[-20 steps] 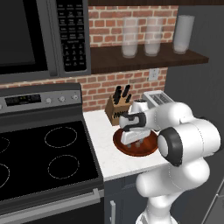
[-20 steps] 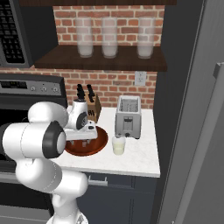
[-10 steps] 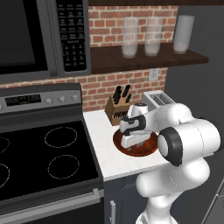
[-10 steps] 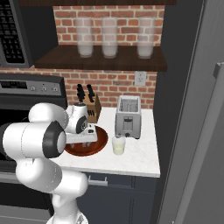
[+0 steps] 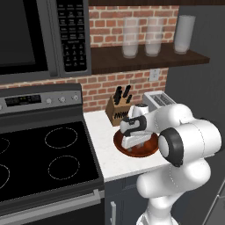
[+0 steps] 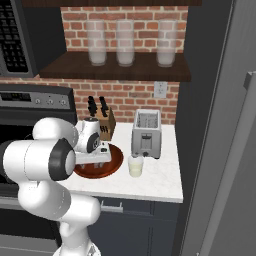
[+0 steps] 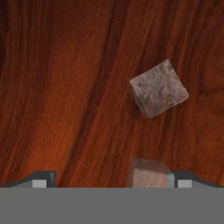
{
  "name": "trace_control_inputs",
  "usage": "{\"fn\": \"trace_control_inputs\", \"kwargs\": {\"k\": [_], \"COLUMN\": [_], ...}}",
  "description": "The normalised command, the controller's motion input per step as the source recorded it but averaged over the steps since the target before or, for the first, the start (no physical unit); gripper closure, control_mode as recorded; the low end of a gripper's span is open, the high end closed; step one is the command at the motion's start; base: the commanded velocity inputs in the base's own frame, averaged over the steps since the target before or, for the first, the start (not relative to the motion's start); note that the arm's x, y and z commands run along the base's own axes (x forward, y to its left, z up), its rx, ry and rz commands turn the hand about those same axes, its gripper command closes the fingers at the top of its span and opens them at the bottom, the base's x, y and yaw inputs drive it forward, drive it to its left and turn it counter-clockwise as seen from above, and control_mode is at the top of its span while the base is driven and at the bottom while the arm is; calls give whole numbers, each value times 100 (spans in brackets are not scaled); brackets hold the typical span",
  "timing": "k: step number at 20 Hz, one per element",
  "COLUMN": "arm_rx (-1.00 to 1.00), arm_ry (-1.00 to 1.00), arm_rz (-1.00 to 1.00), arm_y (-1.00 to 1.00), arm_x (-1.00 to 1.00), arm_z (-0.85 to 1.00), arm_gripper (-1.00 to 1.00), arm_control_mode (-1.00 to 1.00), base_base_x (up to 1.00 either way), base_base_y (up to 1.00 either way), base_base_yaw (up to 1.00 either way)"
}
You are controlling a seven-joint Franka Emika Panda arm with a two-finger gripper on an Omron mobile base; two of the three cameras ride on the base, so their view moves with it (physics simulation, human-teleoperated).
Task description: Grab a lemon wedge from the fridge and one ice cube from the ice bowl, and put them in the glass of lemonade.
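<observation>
- At far left, one black glass stove top (image 5: 39, 158) with ring-marked burners, one dark microwave (image 5: 30, 37) above.
- On the white marble counter (image 6: 150, 182), one wooden knife block (image 5: 116, 110) with dark handles against the brick wall.
- Just in front of the block, one wide, shallow, round reddish-brown wooden ice bowl (image 5: 151, 147); white arm's two-finger gripper (image 7: 109, 180) lowered into it, hand just above the bowl floor.
- Inside the bowl, two translucent ice cubes: one frosty ice cube (image 7: 159, 88) lying free on the wood ahead of the tips, one second ice cube (image 7: 148, 174) between the fingertips, close against the right-hand tip in the hand view.
- Fingers spread wide; cannot tell whether either tip touches that second cube.
- Right of the bowl, one short clear glass of lemonade (image 6: 135, 165), pale yellowish liquid, upright, just beside the rim.
- Behind the glass, one silver two-slot toaster (image 6: 146, 133).
- Above, three tall frosted glass jars (image 6: 125, 42) in a row on one dark wooden shelf (image 6: 115, 70).
- At far right, one tall dark grey fridge (image 6: 220, 150), door shut, with one light-grey bar handle (image 6: 235, 155).
</observation>
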Motion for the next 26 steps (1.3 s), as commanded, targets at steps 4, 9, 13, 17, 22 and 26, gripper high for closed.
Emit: {"fn": "trace_control_inputs", "kwargs": {"k": [4, 9, 13, 17, 22, 26], "arm_rx": [0, 0, 0, 0, 0, 0], "arm_ry": [0, 0, 1, 0, -4, -12], "arm_rz": [0, 0, 0, 0, 0, 0], "arm_y": [0, 0, 0, 0, 0, 0], "arm_x": [0, 0, 0, 0, -3, -4], "arm_z": [0, 0, 0, 0, 2, 28], "arm_gripper": [100, 100, 100, 100, 100, 100], "arm_control_mode": [-100, -100, -100, -100, -100, -100], "base_base_x": [0, 0, 0, 0, 0, 0], "base_base_y": [0, 0, 0, 0, 0, 0], "base_base_yaw": [0, 0, 0, 0, 0, 0]}}
